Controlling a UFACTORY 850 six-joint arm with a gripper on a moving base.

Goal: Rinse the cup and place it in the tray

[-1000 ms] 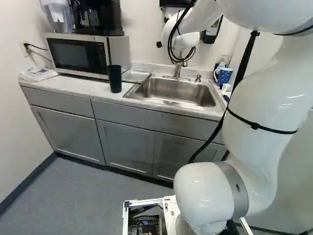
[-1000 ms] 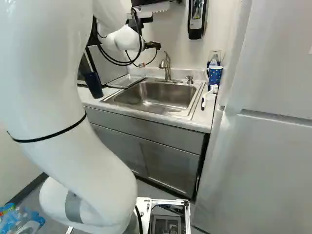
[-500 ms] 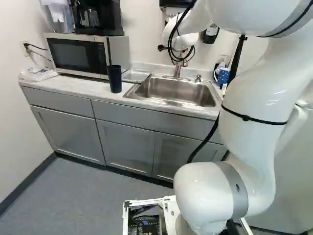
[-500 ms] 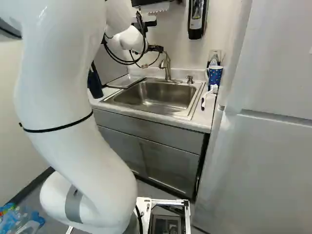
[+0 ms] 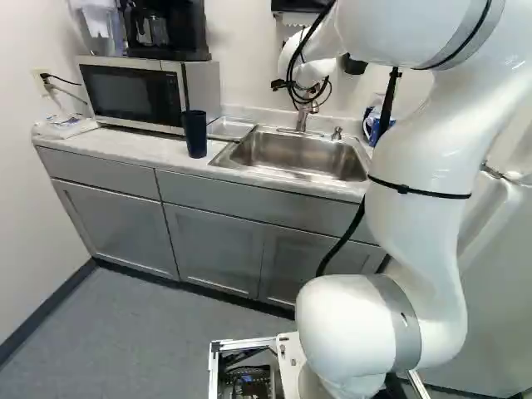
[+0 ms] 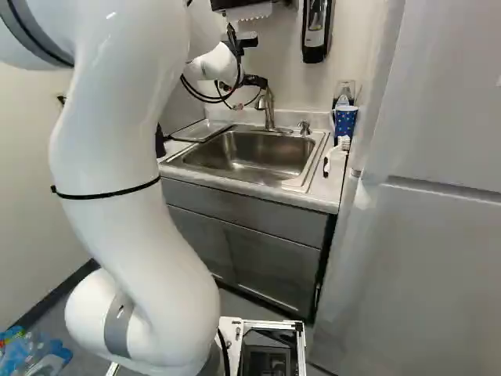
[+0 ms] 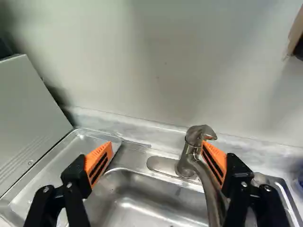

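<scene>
Plainly, the pale surface [image 5: 133,152] runs above grey cabinets [image 5: 218,198], with a strip of it showing before the microwave [image 5: 129,93]. Next, the dark cup [image 5: 195,135] stands upright near the front edge; behind it, the tray [image 7: 61,161] sits beside the sink [image 5: 295,154]. Over these, the fingers [image 7: 99,163] are spread wide, one near the faucet [image 6: 268,113]; I can't tell if they touch. Beyond the basin come a white brush [image 6: 337,153], a dotted blue mug [image 6: 345,121] and the fridge [image 6: 423,251].

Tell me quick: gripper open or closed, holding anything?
Gripper: open, fingers wide apart, holding nothing; one finger is close by the faucet, and whether they touch cannot be told.
</scene>
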